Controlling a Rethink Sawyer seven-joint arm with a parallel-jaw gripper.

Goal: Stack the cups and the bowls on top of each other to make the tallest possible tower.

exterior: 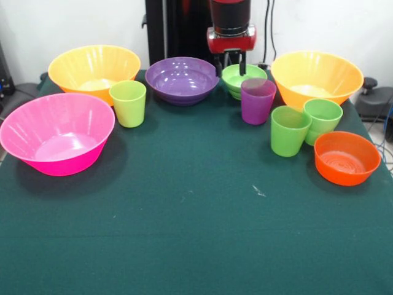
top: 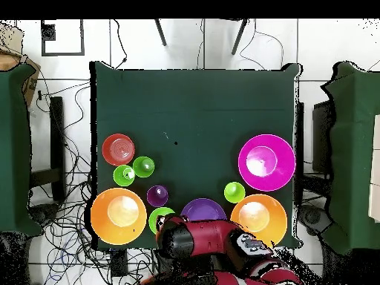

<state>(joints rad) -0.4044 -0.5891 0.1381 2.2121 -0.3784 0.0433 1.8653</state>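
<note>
Your end effector (exterior: 233, 63) hangs over the small green bowl (exterior: 241, 77) at the counter's (exterior: 196, 221) back, fingers fully parted, holding nothing.

One camera faces me from across the table (exterior: 196, 246), low and close, seeing my gripper (exterior: 232, 64) come down at its top edge. The other looks straight down from high above, with my arm at its bottom edge. Both share the green tabletop (top: 193, 111) and the row of bowls nearest my gripper (top: 165, 223).
</note>
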